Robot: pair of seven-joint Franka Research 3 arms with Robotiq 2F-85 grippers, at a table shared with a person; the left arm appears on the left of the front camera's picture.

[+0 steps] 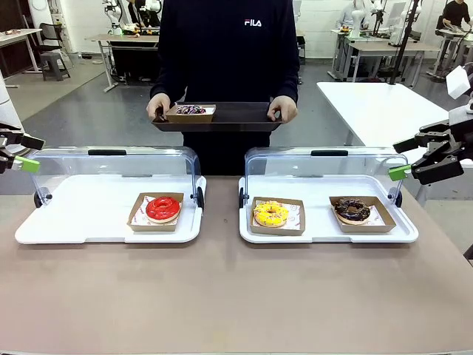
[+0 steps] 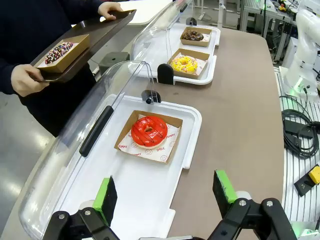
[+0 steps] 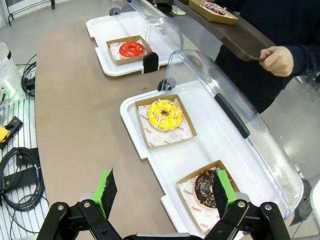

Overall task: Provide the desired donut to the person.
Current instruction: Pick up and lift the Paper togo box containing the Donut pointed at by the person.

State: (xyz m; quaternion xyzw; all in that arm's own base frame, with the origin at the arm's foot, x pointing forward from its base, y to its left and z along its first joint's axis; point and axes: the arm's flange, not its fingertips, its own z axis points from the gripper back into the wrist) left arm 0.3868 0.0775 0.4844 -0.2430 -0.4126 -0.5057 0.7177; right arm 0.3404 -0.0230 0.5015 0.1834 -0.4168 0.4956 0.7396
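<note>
the left gripper (image 2: 165,194) hovers with jaws spread wide, nothing between them; the red donut (image 2: 149,131) sits boxed just ahead of its fingertips, on a white tray (image 2: 192,135). the right gripper (image 3: 165,194) is likewise agape and empty, the chocolate donut (image 3: 206,188) close beside one pad, the yellow donut (image 3: 164,114) farther ahead. beyond both, the person (image 1: 229,52) holds a dark tray (image 1: 244,118) bearing what looks like a sprinkled donut (image 1: 191,110).

Hovers over the table (image 3: 75,100) with fingers (image 3: 106,192) spread wide; looks onto a yellow donut (image 3: 165,114), a chocolate donut (image 3: 206,189) partly behind one pad, a red donut (image 3: 131,49) farther off.
</note>
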